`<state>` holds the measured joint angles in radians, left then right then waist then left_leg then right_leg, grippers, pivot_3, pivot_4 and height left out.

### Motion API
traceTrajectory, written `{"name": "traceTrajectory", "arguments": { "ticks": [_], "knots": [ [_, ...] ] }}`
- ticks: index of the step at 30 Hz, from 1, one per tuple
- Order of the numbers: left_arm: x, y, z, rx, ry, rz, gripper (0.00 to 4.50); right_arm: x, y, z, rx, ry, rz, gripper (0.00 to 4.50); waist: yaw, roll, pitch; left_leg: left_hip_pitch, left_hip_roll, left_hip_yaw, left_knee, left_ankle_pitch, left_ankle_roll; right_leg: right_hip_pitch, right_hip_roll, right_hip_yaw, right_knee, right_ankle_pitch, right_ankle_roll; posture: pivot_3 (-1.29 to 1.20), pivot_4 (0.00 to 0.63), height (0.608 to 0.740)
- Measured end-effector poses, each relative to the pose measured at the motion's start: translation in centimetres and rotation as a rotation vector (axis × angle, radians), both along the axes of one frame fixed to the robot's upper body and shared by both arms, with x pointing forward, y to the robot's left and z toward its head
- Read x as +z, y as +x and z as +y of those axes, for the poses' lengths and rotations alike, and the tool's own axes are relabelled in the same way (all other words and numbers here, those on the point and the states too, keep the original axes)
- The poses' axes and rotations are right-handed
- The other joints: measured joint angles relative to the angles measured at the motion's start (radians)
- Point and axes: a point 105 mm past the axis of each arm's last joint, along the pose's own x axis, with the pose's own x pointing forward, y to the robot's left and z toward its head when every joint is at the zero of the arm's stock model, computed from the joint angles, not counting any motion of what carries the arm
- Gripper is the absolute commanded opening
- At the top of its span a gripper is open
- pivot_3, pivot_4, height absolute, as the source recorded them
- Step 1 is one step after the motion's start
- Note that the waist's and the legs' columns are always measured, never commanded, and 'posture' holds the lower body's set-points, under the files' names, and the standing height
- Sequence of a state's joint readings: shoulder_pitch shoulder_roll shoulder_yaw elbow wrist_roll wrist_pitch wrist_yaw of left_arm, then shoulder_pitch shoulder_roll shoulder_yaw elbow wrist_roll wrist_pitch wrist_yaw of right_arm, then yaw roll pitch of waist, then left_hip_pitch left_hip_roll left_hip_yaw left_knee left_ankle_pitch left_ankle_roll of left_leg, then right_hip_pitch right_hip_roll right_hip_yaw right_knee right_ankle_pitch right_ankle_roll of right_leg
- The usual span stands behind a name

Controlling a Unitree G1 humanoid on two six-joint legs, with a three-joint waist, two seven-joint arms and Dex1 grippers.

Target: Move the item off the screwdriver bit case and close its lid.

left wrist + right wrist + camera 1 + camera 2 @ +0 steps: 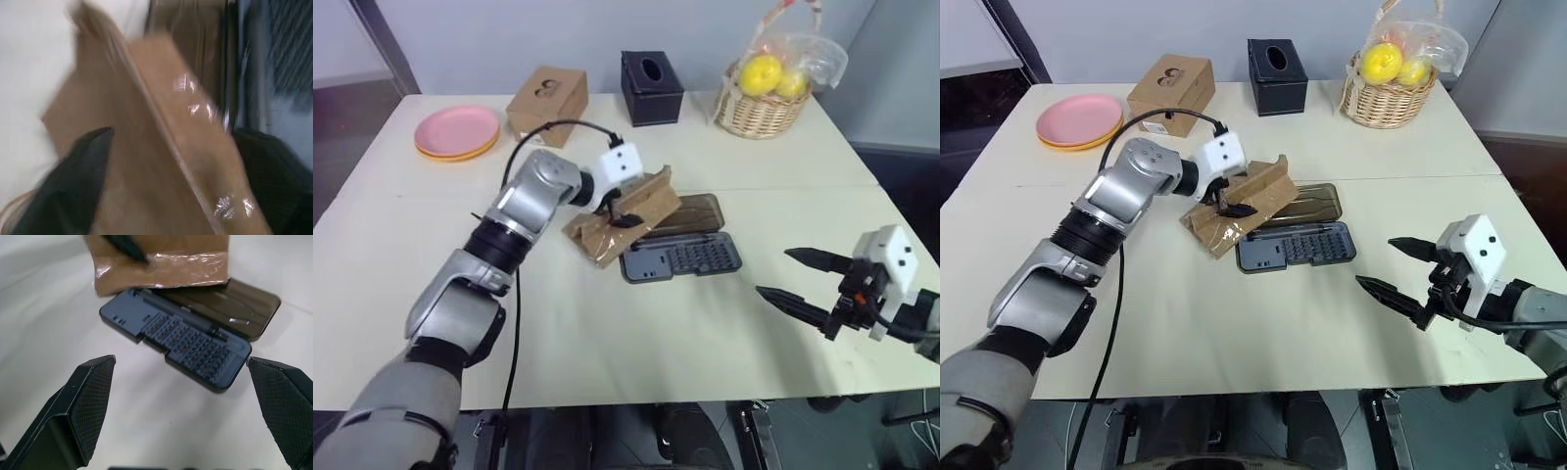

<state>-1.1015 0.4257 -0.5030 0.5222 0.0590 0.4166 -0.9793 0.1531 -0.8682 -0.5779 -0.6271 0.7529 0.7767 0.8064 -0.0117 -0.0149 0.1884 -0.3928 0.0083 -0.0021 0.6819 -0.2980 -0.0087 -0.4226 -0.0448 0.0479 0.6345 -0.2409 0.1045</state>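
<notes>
Left arm: reaching out across the table, its left gripper (pixel 1230 206) pointing down at the brown paper bag (pixel 1244 208).
Left gripper fingers: sitting on either side of the bag, one black finger (pixel 73 181) on each face of the paper; I cannot tell if they are squeezing it yet.
Right arm: hanging low over the near right part of the table, well apart from the case.
Right gripper (pixel 798 279): holding nothing, its two black fingers spreading wide and pointing toward the case.
Paper bag: lying creased and tilted, one end resting on the left end of the screwdriver bit case (pixel 680 257) and the other end on the table.
Case: lying open and flat in the middle of the table, with rows of small bits showing in the dark grey base.
Lid (pixel 690 212): lying back flat behind the base, smoky brown, partly under the bag.
Basket (pixel 761 113): standing at the far right, holding yellow fruit (pixel 762 72) in a clear plastic bag.
Plates (pixel 457 131): sitting at the far left, a pink one on an orange one.
Cardboard box (pixel 546 101): standing beside the plates.
Black tissue box (pixel 651 88): standing between the cardboard box and the basket.
Table (pixel 607 343): pale cream and flat.
Room: grey wall showing behind the table.
</notes>
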Motion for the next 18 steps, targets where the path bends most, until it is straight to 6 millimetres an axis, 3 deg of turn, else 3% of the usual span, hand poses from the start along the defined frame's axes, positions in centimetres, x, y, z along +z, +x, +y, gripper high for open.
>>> {"name": "traceTrajectory", "arguments": {
  "ticks": [5,7,10,13,18],
  "knots": [
    [-0.2,0.8,2.1,0.062,0.056,-0.023,0.21,0.7,0.5,0.4,0.01,0.005,-0.036,4.5,-0.002,0.0,0.0,0.0,0.0,-0.001,0.0,0.0,0.0,0.0,0.0,0.0,0.0,0.0,0.0,0.0,0.15,0.74],
    [0.1,1.0,3.4,0.091,0.069,-0.031,0.09,0.8,0.7,0.7,0.022,0.006,-0.043,4.5,-0.004,0.0,0.0,0.0,0.001,-0.001,0.0,0.0,0.0,-0.001,0.0,0.0,0.001,0.0,0.0,0.0,0.15,0.74],
    [0.5,0.6,7.9,0.193,0.09,-0.034,0.09,0.5,1.1,1.0,0.04,0.013,-0.032,4.5,-0.01,0.0,0.0,0.0,0.002,-0.001,-0.001,0.0,0.0,-0.002,0.0,0.001,0.002,0.0,0.0,0.0,0.15,0.74],
    [1.0,-0.3,13.2,0.336,0.123,-0.031,0.09,0.0,1.4,1.0,0.05,0.019,-0.012,4.5,-0.006,0.0,0.0,0.0,0.002,-0.001,-0.001,0.0,0.0,-0.003,0.0,0.0,0.004,0.0,0.0,0.0,0.15,0.74],
    [2.3,-4.1,23.6,0.581,0.256,-0.049,0.09,-0.3,2.5,1.2,0.085,0.017,-0.009,4.5,-0.003,0.0,0.0,0.0,0.003,0.0,0.0,0.0,0.0,-0.003,-0.001,0.001,0.005,0.0,0.0,0.0,0.15,0.74]
  ]
}}
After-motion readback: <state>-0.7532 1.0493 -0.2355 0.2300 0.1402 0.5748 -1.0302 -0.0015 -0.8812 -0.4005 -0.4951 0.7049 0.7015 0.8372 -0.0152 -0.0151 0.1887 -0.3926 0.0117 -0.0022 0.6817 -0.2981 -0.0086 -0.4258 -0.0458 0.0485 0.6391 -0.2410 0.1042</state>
